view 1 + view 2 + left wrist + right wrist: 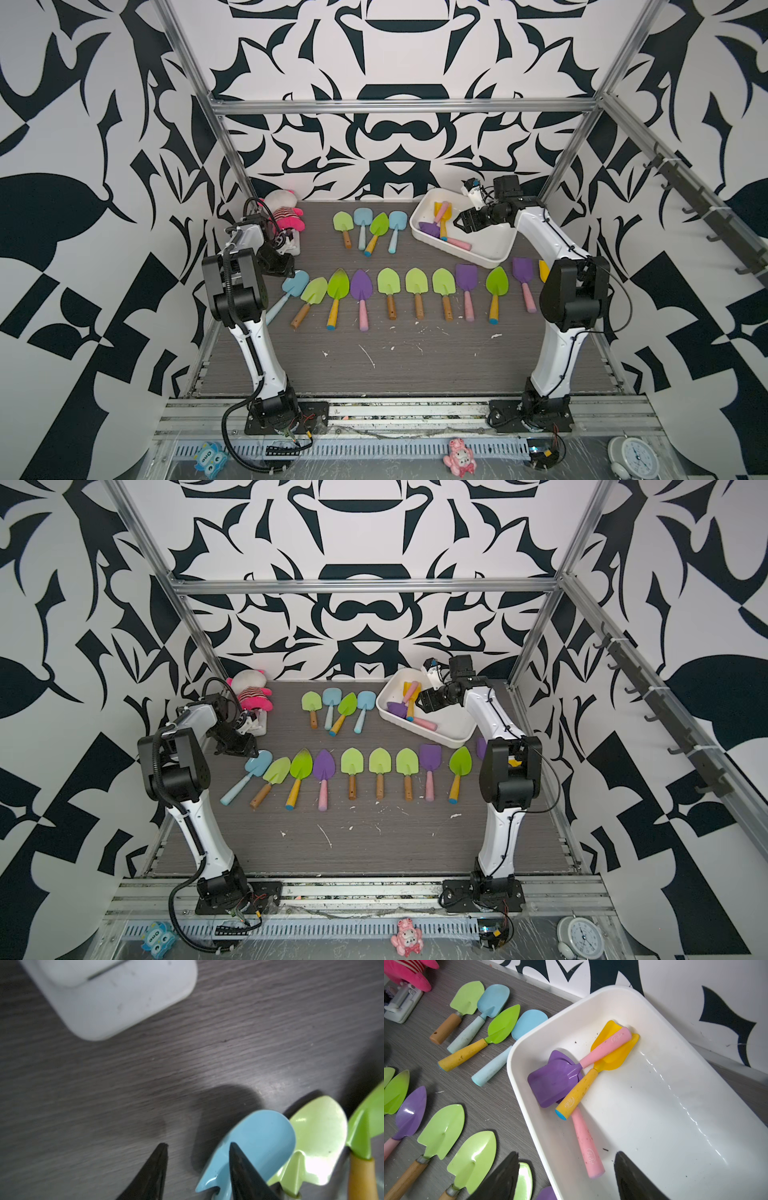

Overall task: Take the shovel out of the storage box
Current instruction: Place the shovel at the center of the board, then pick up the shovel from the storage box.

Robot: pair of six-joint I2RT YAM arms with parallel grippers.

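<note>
The storage box [490, 247] [654, 1118], a shallow white tub with rounded corners and a rolled rim, is sitting open side up and turned askew, one short end lying close to the back wall [395, 158]. Three shovels are lying crossed in the half nearer that wall, against one long side. A yellow shovel [578, 1092] is pointing its blade toward the wall, its yellow handle showing a blue end cap. A purple shovel [552, 1082] is resting its pink handle across the yellow blade. Under both, a second purple shovel [586, 1147] is lying, blade mostly hidden, pink handle pointing away from the wall.
</note>
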